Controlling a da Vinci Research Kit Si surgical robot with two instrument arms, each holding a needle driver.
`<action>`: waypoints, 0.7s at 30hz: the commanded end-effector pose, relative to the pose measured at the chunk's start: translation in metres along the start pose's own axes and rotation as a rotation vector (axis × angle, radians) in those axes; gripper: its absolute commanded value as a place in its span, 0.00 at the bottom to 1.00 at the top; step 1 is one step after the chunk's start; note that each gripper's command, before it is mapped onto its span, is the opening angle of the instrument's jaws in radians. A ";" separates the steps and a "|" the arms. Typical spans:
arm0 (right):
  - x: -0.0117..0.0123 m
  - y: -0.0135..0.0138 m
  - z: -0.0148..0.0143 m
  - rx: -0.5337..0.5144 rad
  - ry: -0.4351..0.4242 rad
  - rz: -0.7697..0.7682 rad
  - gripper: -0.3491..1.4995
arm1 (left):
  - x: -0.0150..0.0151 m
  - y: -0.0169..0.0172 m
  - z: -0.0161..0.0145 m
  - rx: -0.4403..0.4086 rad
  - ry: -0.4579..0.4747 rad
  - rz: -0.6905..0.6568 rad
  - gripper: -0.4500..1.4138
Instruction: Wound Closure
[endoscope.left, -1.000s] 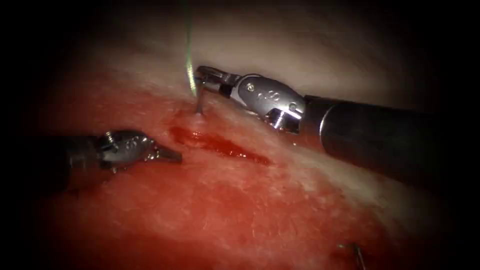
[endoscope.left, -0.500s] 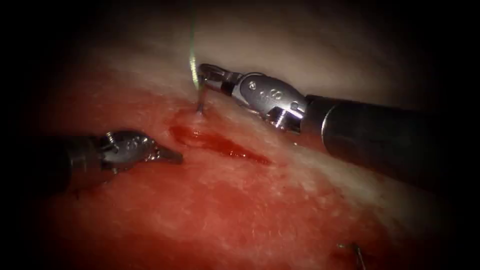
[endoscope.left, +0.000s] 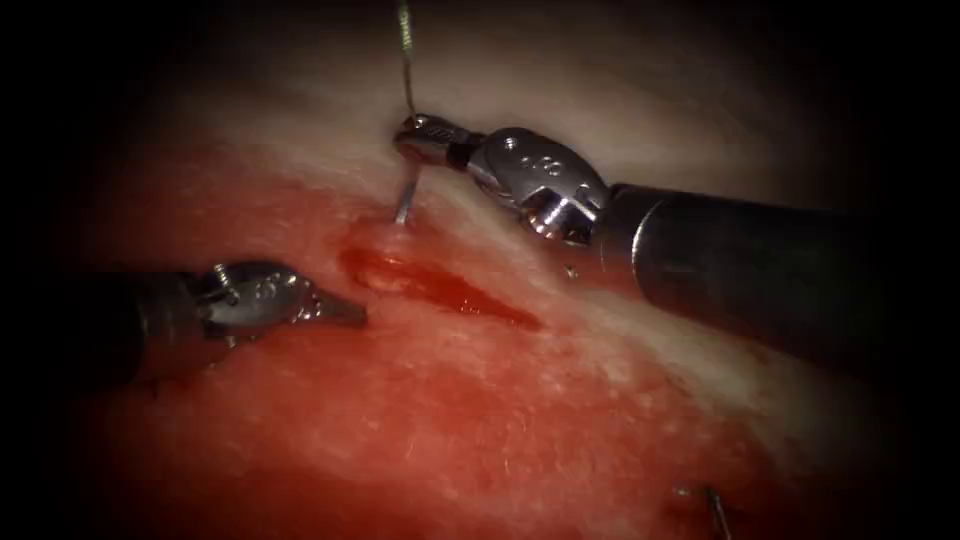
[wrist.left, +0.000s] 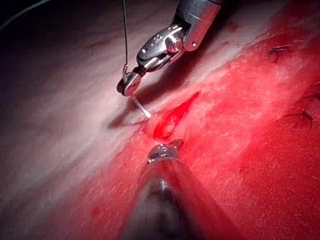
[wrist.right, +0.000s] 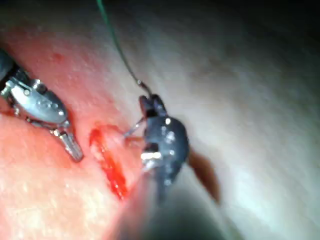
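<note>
In the endoscope view, I have the right tool (endoscope.left: 412, 135) clamped on the needle (endoscope.left: 404, 203) near its thread end. The needle's visible length runs down from the jaws to the tissue (endoscope.left: 480, 400), and its point sits in the tissue at the upper end of the cut (endoscope.left: 440, 290), on the cut's right side. Compared with a second ago, the jaws have rolled and the thread (endoscope.left: 404, 50) now rises straight up from them. The left tool (endoscope.left: 345, 312) waits on the left side of the cut, jaws closed on nothing, tip near the cut's edge but apart from it. To do this well, I judge I should keep the needle square in the jaws and follow its curve, not lever the tissue.

In the left wrist view, the right tool (wrist.left: 131, 85) grips the needle (wrist.left: 141, 106) just above the pale margin, with the thread (wrist.left: 125, 35) taut overhead. The left tool's tip (wrist.left: 167, 149) lies just short of the cut (wrist.left: 172, 116).

In the right wrist view, the right tool (wrist.right: 150, 107) holds the needle (wrist.right: 133, 128) beside the cut (wrist.right: 107, 162), and the left tool (wrist.right: 72, 147) rests closed opposite it.

There are no containers here; red fluid (endoscope.left: 480, 300) pools in the cut itself.
</note>
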 end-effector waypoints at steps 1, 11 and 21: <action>0.0001 0.0000 0.0011 0.006 0.003 0.017 0.00 | -0.0001 -0.0002 0.0009 -0.001 0.000 0.001 0.00; 0.0004 0.0008 0.0012 0.028 0.024 0.014 0.00 | 0.0000 -0.0001 0.0010 0.000 0.000 0.000 0.00; 0.0006 0.0013 0.0012 0.028 0.038 -0.002 0.00 | 0.0000 0.0000 0.0011 -0.003 -0.002 0.000 0.00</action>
